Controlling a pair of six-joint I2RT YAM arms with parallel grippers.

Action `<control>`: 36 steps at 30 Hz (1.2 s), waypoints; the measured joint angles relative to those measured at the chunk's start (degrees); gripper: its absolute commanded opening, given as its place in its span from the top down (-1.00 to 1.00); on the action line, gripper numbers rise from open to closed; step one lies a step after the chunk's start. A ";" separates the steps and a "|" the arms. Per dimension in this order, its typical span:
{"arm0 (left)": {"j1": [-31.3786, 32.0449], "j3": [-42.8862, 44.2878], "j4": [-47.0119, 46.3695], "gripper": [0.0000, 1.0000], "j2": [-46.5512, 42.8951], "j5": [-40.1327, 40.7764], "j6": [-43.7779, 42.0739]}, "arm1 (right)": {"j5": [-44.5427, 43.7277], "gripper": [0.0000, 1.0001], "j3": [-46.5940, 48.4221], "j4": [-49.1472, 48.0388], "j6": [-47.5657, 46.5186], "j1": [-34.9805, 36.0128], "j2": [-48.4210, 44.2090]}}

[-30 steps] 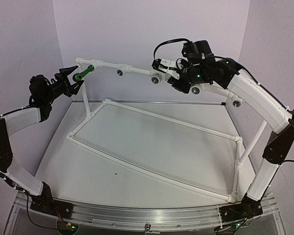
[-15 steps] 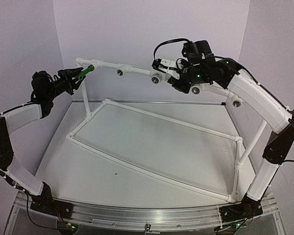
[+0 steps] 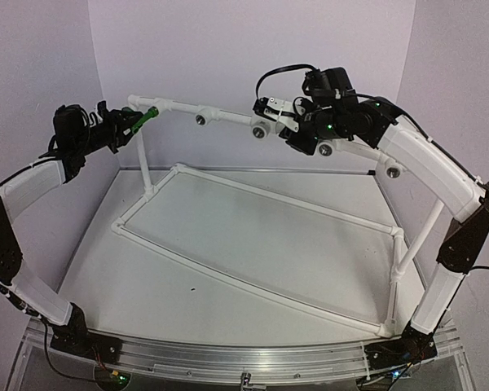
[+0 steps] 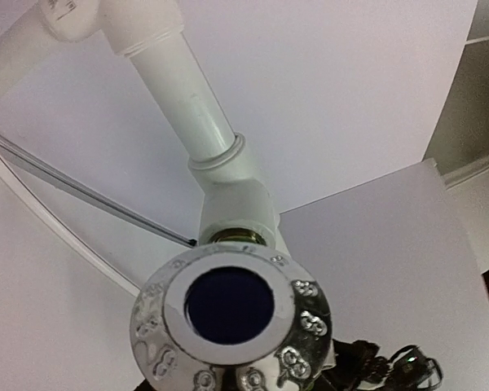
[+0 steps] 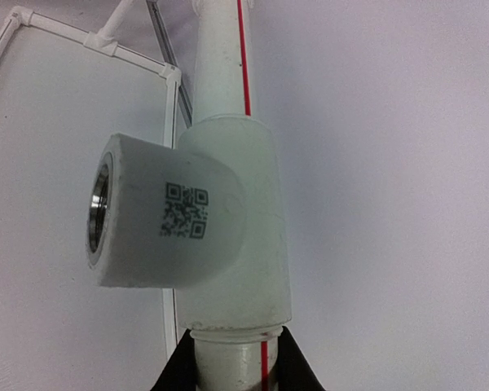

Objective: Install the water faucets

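A green water faucet [image 3: 146, 115] sticks out from the left-end tee of the white top pipe [image 3: 179, 108], pointing toward my left gripper [image 3: 127, 128], which is shut on it. In the left wrist view the water faucet's shiny silver round end [image 4: 310, 314] fills the lower middle, with a white fitting [image 4: 232, 195] and pipe right behind it; my fingers are hidden beneath it. My right gripper [image 3: 270, 115] is shut on the top pipe beside a white tee [image 3: 261, 130]. In the right wrist view its black fingers [image 5: 182, 368] clamp the red-striped pipe [image 5: 228, 362] just below the QR-marked tee [image 5: 220, 236].
More tees with dark sockets sit along the top pipe [image 3: 200, 120], [image 3: 326, 149], [image 3: 391, 171]. The white pipe frame's base rectangle [image 3: 253, 195] lies on the table, with upright posts [image 3: 144, 167], [image 3: 416, 244]. Purple walls close in on three sides.
My left gripper has closed on the green faucet and has risen slightly toward the top pipe. The right arm has not moved.
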State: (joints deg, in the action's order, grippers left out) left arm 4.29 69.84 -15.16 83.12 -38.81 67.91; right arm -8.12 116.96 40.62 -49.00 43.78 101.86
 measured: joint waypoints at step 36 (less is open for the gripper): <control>10.03 -2.40 17.80 -0.94 -9.57 29.41 -127.33 | -0.09 1.00 -0.43 0.02 -0.25 0.27 -0.44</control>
State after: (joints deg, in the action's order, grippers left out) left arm 14.32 67.44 2.64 73.55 -9.41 -59.42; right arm -8.21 116.53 40.64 -49.25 44.05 101.43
